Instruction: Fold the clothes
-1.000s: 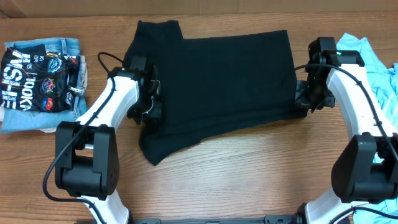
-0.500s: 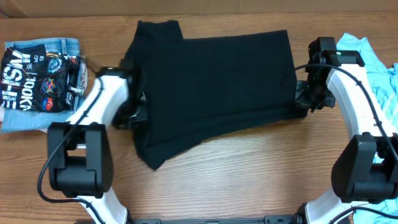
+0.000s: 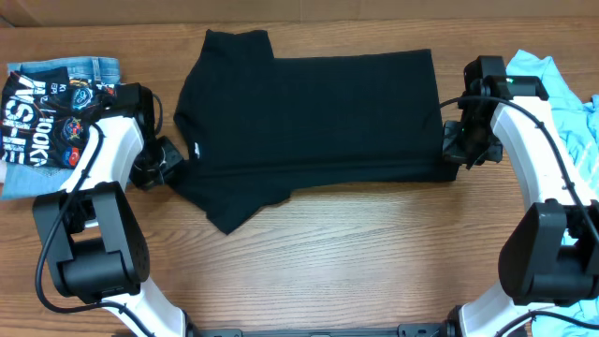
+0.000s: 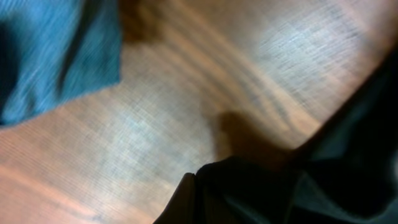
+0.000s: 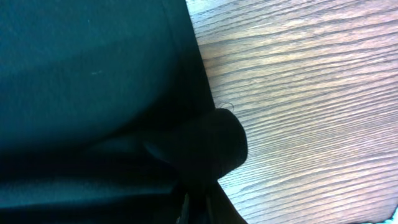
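While the black T-shirt [image 3: 314,122] lies spread across the middle of the bench [image 3: 374,262], its long axis runs left to right between the two arms. The left claw [image 3: 167,161] sits at the shirt's left edge, near the collar end and the small white label, with its jaws together; black cloth fills the bottom of the left wrist view, so it appears pinched on the fabric there. The right claw [image 3: 457,142] is at the opposite edge, jaws nearly together, and the right wrist view shows a bunched fold of black fabric at them, so it looks clamped on that hem. Each arm is thus nearest its own end of the shirt, and the cloth lies inward from both claws, toward the centre. A sleeve juts toward the far edge, and a loose corner hangs toward the near edge. The printed black garment [image 3: 51,117] on denim lies to the left, apart from the shirt, and light blue cloth [image 3: 552,89] sits far right.
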Robot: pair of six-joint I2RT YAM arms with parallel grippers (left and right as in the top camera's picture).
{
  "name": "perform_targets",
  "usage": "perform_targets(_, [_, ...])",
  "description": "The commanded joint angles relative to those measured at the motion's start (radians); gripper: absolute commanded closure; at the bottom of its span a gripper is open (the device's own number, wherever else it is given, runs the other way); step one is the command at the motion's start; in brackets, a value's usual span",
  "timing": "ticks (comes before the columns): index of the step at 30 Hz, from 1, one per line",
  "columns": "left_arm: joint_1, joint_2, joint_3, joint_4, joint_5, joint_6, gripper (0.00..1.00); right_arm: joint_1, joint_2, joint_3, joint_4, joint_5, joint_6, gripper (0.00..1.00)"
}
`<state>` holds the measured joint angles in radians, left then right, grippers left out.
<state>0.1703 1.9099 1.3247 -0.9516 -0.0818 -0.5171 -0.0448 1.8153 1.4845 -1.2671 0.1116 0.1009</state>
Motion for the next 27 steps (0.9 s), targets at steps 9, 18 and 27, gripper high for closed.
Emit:
perform_targets(9, [0.014,-0.029,0.002,-0.146,0.226,0.129,0.59,-0.007,-0.013,0.001,0.007,0.025,0.004,0.87])
perform_targets(18, [-0.027,-0.174,-0.005,-0.297,0.255,0.14,0.6,-0.007,-0.013,0.001,0.01,0.026,0.004,0.87])
perform_targets(27, [-0.142,-0.277,-0.188,-0.221,0.322,0.122,0.58,-0.007,-0.013,0.001,0.01,0.026,0.004,0.86])
